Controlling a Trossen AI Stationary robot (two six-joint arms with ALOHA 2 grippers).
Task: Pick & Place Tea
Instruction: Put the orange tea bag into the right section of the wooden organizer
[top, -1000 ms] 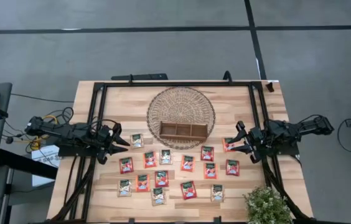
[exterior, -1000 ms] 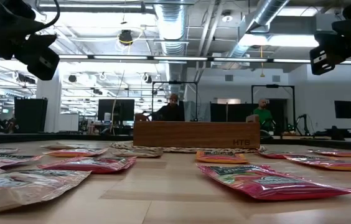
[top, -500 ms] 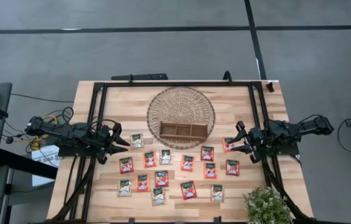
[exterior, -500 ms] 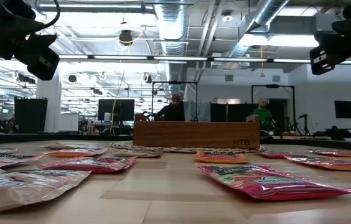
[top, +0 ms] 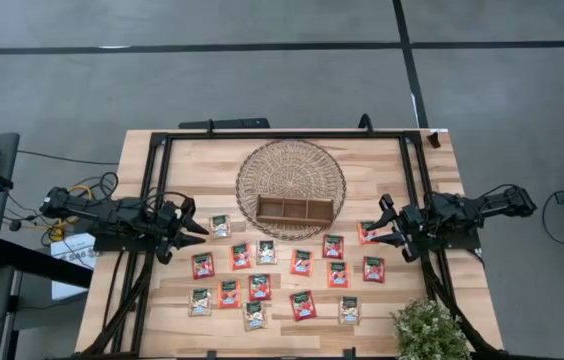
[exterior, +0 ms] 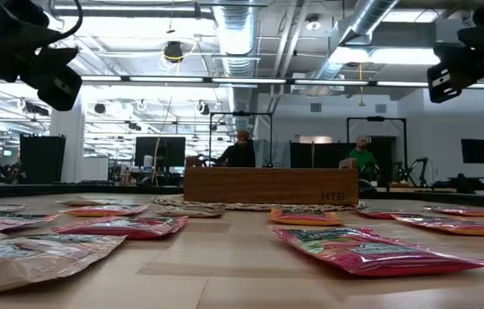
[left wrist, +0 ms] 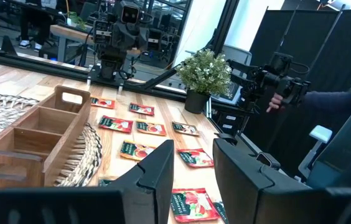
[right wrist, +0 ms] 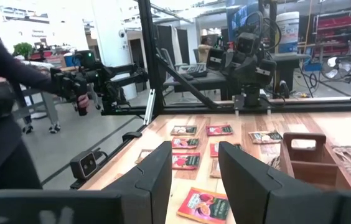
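tea sachets (top: 262, 285): red and cream, flat on the surface (top: 382, 300), scattered just in front of the wooden tray (top: 295, 211) | tray: on the woven mat (top: 291, 170) | left claw (top: 198, 233): left of tray, fingers parted, holding nothing | right claw (top: 384, 231): right of tray, over the rightmost sachet, parted, holding nothing

The potted plant (top: 428, 332) (at the table's near edge) is cut off by the high view's border.
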